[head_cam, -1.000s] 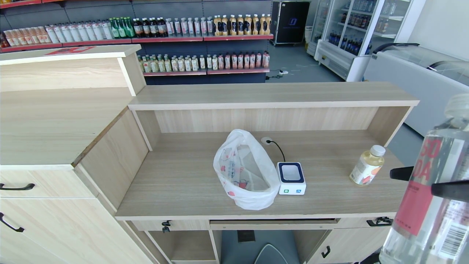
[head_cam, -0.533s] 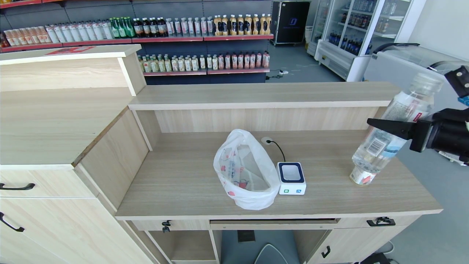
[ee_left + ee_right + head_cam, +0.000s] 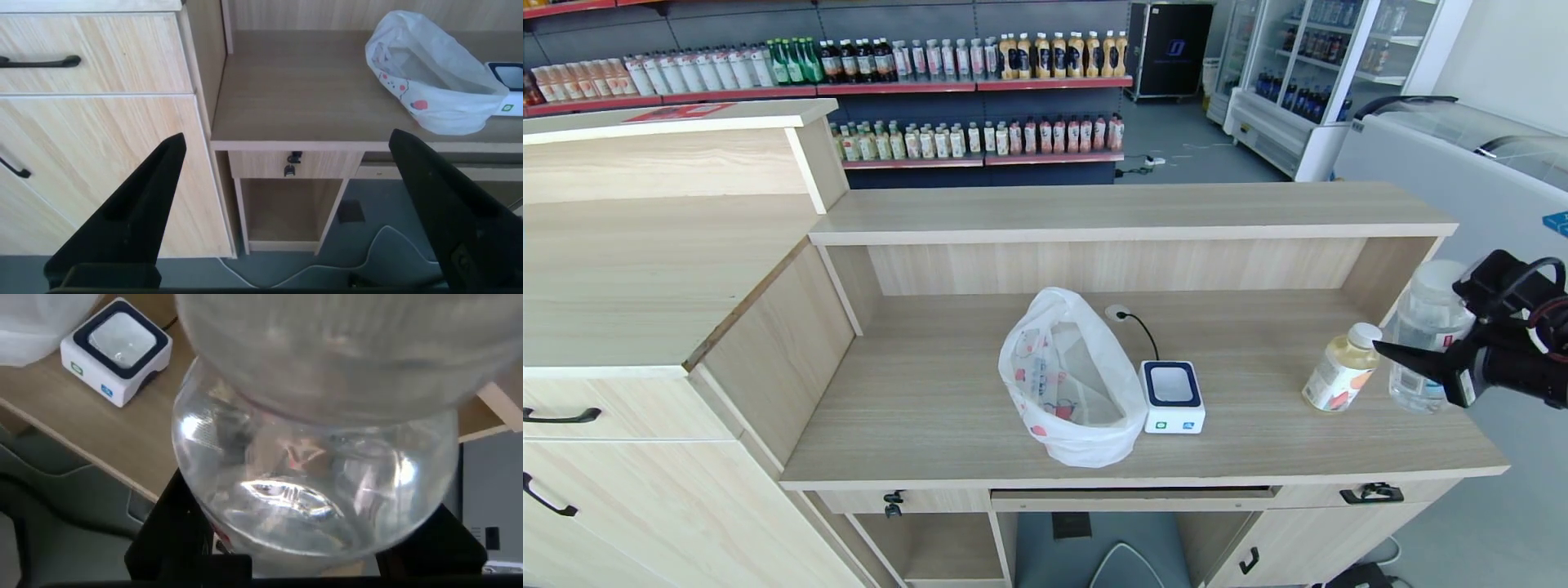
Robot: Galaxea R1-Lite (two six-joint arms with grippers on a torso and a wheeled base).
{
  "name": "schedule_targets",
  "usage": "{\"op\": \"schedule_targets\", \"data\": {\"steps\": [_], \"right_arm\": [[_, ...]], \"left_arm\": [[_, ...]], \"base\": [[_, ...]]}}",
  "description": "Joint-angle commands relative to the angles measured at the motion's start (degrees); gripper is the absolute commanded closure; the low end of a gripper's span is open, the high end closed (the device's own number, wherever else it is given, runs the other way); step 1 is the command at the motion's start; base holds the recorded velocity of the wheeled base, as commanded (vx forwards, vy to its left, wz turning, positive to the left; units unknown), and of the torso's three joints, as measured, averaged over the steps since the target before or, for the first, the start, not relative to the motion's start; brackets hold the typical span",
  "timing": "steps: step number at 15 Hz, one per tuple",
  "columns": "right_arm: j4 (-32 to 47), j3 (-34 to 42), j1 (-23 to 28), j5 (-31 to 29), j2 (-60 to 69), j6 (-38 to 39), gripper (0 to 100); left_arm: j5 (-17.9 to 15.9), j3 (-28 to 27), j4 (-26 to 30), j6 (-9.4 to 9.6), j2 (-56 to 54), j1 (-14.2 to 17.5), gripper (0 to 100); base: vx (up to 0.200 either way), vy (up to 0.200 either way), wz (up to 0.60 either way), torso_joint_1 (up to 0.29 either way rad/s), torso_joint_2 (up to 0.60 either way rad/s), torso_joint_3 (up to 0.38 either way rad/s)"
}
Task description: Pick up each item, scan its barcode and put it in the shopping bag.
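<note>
While my left gripper (image 3: pixel 288 137) hangs in front of the cabinet, above the level of the tabletop (image 3: pixel 915 408), its two dark fingers are spread wide with nothing between them. From that wrist I see a wooden drawer front with a black handle (image 3: pixel 37 61), and a small key (image 3: pixel 289 169) in a lock under the tabletop.

On the tabletop, near its front edge and about midway across, sits a white plastic shopping bag (image 3: pixel 1021 367) with its mouth open upward. Touching or just beside the bag, on my right, is a small white scanner (image 3: pixel 1174 397) with a dark-framed window facing up. A black cable (image 3: pixel 1143 331) runs from the scanner back to a hole in the tabletop.

Well to the right stands a small bottle of yellow juice (image 3: pixel 1342 369) with a white cap, upright. Just beside it, at the right end of the tabletop, my right gripper (image 3: pixel 1413 359) is closed around a clear bottle (image 3: pixel 1429 318), held upright, one black finger crossing its front. I cannot tell whether the bottle's base touches the wood. From the right wrist its clear cap and rounded shoulder sit over the tabletop's edge.

Behind the tabletop rises a wooden ledge (image 3: pixel 1127 208). Farther back are shelves of drinks (image 3: pixel 890 61) and a glass-doored fridge (image 3: pixel 1307 73).
</note>
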State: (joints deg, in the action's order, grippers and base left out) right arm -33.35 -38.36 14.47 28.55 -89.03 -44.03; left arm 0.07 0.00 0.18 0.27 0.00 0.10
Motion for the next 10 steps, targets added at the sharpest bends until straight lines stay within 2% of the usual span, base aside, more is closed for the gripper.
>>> {"op": "schedule_targets", "data": {"steps": [1, 3, 5, 6, 7, 9, 10], "right_arm": [[0.04, -0.75, 3.37, 0.28, -0.88, -3.69, 100], [-0.13, -0.84, 4.51, 0.54, -0.71, -4.13, 100], [-1.63, -0.75, 4.51, 0.45, -0.80, -4.40, 100], [-10.06, 0.04, 3.99, 0.45, -2.82, -4.40, 100], [-14.11, -0.13, 3.90, 0.54, -4.93, -5.45, 100], [-17.54, -0.92, 3.90, 3.27, -9.59, -10.64, 100], [-17.80, -1.36, 3.90, 6.43, -12.57, -12.74, 100]], "left_arm": [[0.01, 0.00, -0.01, 0.00, 0.09, -0.01, 0], [0.01, 0.00, -0.01, 0.00, 0.09, -0.01, 0], [0.01, 0.00, -0.01, 0.00, 0.09, -0.01, 0], [0.01, 0.00, -0.01, 0.00, 0.09, -0.01, 0], [0.01, 0.00, -0.01, 0.00, 0.09, -0.01, 0], [0.01, 0.00, -0.01, 0.00, 0.09, -0.01, 0], [0.01, 0.00, -0.01, 0.00, 0.09, -0.01, 0]], "base": [[0.000, 0.000, 0.00, 0.000, 0.00, 0.000], [0.000, 0.000, 0.00, 0.000, 0.00, 0.000], [0.000, 0.000, 0.60, 0.000, 0.00, 0.002], [0.000, 0.000, 0.60, -0.007, 0.00, 0.012], [0.000, 0.000, 0.60, 0.002, 0.00, 0.007], [0.000, 0.000, 0.60, 0.007, 0.00, 0.002], [0.000, 0.000, 0.00, 0.000, 0.00, 0.000]]}}
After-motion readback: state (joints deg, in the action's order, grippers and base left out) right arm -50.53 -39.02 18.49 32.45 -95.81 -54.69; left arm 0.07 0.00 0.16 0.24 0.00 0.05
